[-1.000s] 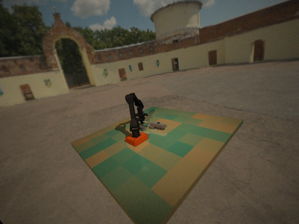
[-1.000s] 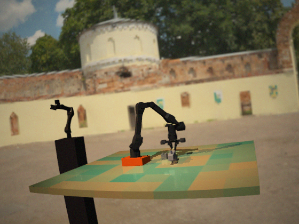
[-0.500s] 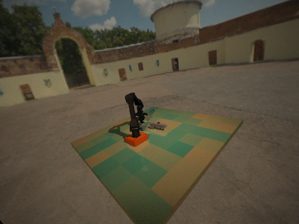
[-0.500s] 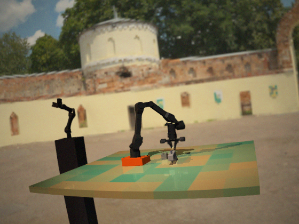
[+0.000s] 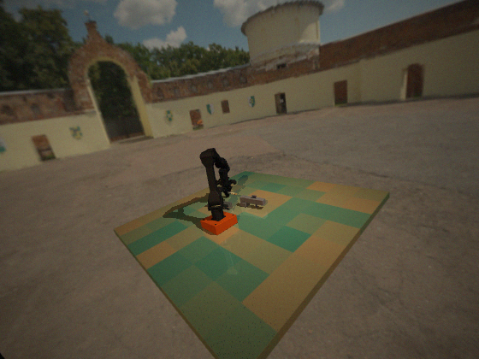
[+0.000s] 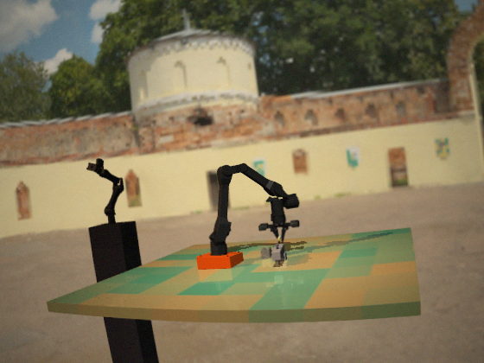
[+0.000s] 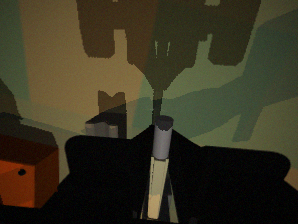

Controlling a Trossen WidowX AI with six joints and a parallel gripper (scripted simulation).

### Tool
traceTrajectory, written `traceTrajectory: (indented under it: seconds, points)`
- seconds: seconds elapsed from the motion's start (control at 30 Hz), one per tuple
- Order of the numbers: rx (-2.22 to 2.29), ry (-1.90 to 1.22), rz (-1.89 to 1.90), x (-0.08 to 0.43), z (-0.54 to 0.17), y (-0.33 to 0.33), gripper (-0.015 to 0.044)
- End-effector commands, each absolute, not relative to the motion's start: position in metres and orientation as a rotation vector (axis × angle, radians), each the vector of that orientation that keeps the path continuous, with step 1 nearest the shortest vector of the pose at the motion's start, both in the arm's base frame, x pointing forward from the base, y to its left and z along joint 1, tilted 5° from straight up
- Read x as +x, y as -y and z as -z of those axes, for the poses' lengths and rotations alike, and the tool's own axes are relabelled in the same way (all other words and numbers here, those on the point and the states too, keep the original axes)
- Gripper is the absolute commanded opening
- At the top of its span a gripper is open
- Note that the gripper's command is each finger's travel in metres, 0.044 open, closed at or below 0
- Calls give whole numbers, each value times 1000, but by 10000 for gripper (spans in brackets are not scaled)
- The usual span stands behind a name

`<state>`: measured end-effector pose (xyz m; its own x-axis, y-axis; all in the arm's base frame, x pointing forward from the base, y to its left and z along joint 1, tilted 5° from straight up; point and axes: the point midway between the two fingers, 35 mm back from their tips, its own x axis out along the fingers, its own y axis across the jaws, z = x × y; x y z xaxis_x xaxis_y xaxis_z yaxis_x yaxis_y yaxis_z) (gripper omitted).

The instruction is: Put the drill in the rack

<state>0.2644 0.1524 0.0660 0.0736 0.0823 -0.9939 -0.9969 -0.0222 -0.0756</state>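
My gripper (image 7: 159, 129) (image 6: 280, 238) is shut on the drill, a short grey cylinder with a dark end (image 7: 161, 139) that shows between the fingertips in the wrist view. In the top view the fingers are small and the drill cannot be made out. A long grey block (image 5: 257, 201) (image 6: 279, 254) with a small dark piece on top lies on the patchwork board, to the right of the gripper in the top view. A smaller grey piece (image 5: 227, 205) (image 6: 266, 253) stands nearer the arm's base. Which one is the rack, and where the key is, is too small to tell.
The arm's orange base (image 5: 219, 224) (image 6: 219, 261) (image 7: 30, 180) stands on the patchwork board (image 5: 295, 273) (image 6: 233, 313). A grey piece (image 7: 100, 129) shows left of the gripper in the wrist view. A second arm on a dark pedestal (image 6: 116, 246) stands behind the board.
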Motion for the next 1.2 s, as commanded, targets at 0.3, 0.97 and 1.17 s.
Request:
traceTrajectory:
  seconds: [0.3, 0.97, 1.17]
  points:
    - [-1203, -1084, -1201, 266, -74, -151, 0]
    - [-1202, -1085, -1202, 249, -76, -154, 0]
    - [-1201, -1085, -1203, 238, -75, -157, 0]
